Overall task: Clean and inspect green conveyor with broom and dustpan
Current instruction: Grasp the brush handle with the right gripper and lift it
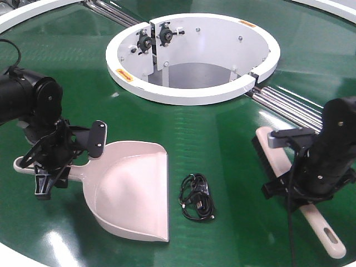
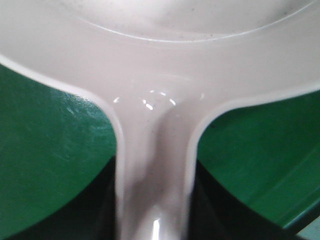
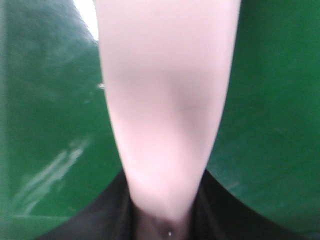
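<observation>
Two arms share the work in the front view. At the left edge, the left gripper (image 1: 51, 167) is clamped over the handle of the dustpan (image 1: 130, 189). That keeps the scoop flat on the green conveyor (image 1: 222, 139) with its wide mouth turned right, ready, I judge, to receive debris. A black cable bundle (image 1: 197, 197) lies just beside that mouth. At the right, the right gripper (image 1: 300, 186) pinches the broom (image 1: 322, 231) mid-handle, its bristle head up-frame near the steel rods (image 1: 289, 105) and its slotted end towards the lower right corner. Both wrists bend steeply down onto the belt. The white ring opening (image 1: 183, 97) sits behind them, upper centre.

Left wrist view: the pan's handle rises through the middle from between dark jaws pressed against its sides, then flares into the scoop across the top.

Right wrist view: though blurred, the broom handle fills the centre and narrows down into closed dark jaws at the bottom edge.
</observation>
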Motion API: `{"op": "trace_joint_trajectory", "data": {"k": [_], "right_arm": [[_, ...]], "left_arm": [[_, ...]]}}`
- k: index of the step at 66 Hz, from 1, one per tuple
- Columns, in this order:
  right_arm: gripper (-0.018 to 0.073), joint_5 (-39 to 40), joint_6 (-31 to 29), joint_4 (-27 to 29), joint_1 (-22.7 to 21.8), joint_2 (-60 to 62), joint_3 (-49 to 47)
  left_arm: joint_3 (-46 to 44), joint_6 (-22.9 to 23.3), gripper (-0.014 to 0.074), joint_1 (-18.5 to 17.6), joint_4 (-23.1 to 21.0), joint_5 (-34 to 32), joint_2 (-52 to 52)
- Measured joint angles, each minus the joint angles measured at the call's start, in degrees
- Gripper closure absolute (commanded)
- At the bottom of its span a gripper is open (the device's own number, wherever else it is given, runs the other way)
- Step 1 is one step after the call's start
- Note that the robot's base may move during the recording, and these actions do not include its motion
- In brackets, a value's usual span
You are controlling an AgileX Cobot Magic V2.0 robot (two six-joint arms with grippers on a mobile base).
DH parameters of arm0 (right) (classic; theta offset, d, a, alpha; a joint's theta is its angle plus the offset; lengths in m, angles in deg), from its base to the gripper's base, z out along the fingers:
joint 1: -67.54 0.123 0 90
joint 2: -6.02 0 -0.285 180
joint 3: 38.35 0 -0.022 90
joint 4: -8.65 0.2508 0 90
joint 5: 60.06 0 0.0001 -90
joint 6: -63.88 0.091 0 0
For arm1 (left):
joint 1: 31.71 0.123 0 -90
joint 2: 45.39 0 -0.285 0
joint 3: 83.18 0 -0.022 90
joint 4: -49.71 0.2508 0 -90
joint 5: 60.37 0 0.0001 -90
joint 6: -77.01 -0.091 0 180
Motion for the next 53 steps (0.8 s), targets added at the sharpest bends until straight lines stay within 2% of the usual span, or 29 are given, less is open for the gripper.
{"op": "trace_joint_trajectory", "data": {"k": [10, 19, 26, 38, 44, 53], "right_arm": [[0.0565, -1.01, 0.92, 0.06, 0.0, 5.83, 0.0], [0.0564, -5.33, 1.1, 0.4, 0.0, 9.89, 0.0], [0.0564, -9.88, 1.15, 1.3, 0.0, 10.77, 0.0], [0.0564, -10.75, 3.57, 3.89, 0.11, 10.33, 0.0], [0.0564, -10.87, 5.07, 4.42, 1.39, 9.37, 0.0], [0.0564, -10.81, 8.65, 4.42, 6.33, 7.37, 0.0]], "left_arm": [[0.0, 0.0, 0.0603, 0.0, 0.0, 0.0, 0.0], [0.0, 0.0, 0.0603, 0.0, 0.0, 0.0, 0.0], [0.0, 0.02, 0.0603, 0.0, 0.0, 0.0, 0.0], [0.0, 0.02, 0.0603, 0.0, 0.0, 0.0, 0.0], [0.0, 0.02, 0.0603, 0.0, 0.0, 0.05, 0.0], [0.0, 0.02, 0.0603, 0.0, 0.0, 0.05, 0.0]]}}
